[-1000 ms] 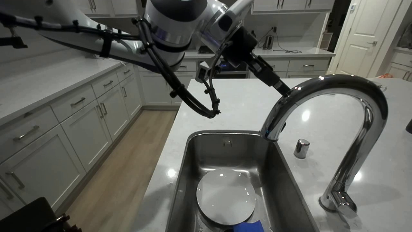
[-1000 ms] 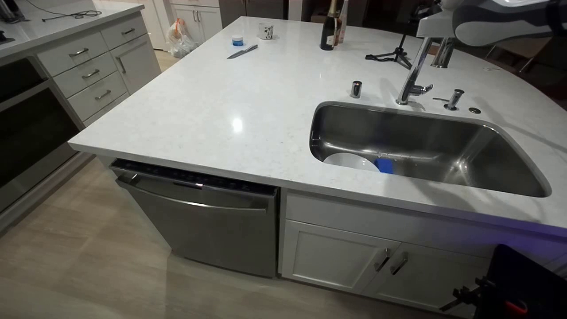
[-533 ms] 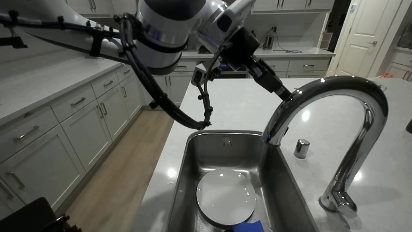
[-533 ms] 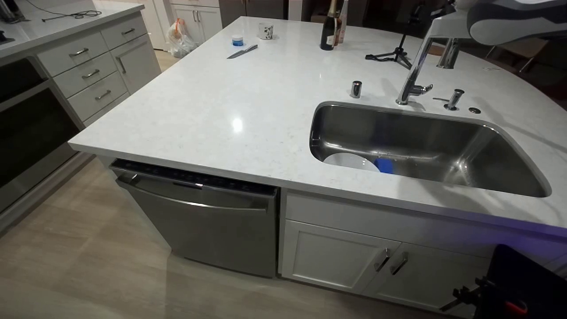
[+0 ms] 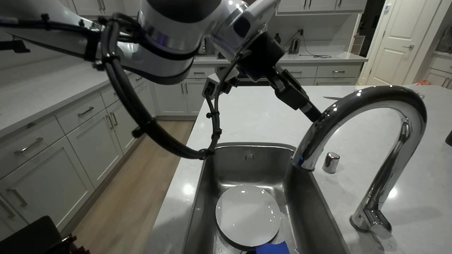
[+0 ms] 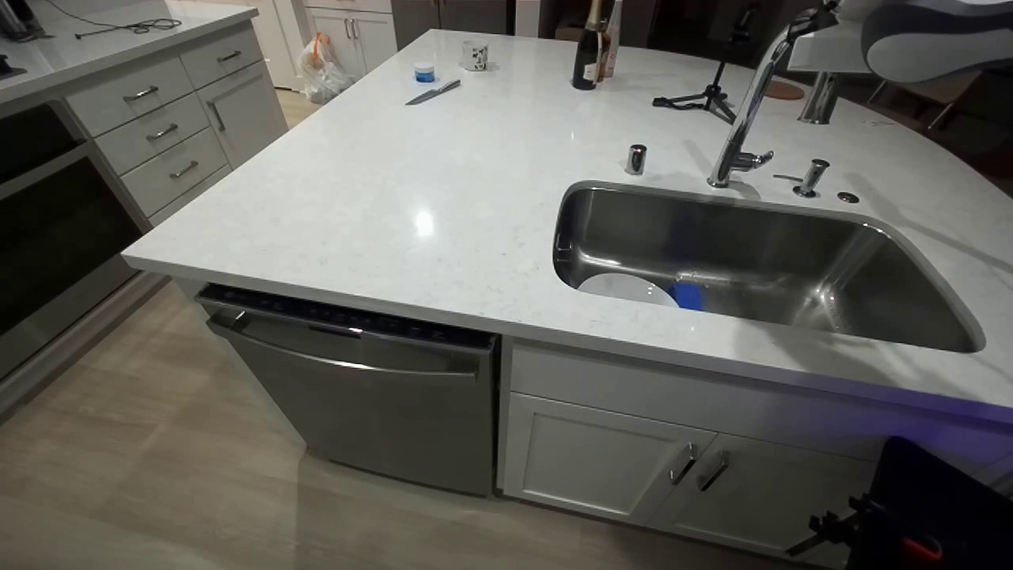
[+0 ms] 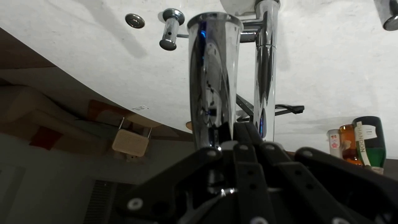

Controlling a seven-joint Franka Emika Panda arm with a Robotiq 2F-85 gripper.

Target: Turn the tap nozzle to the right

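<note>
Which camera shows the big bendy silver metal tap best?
An exterior view: the chrome gooseneck tap nozzle shows its whole arch. In an exterior view, the white robot arm hides part; the wrist view gives its spout end and stem close up.

Tap nozzle [image 5: 381,94] smooth, glossy metal; plate [image 5: 248,215] glossy; tool [image 7: 247,125] matt.

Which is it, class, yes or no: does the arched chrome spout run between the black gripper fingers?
No: the wrist view shows the black fingers shut, with the chrome spout beside them.
</note>
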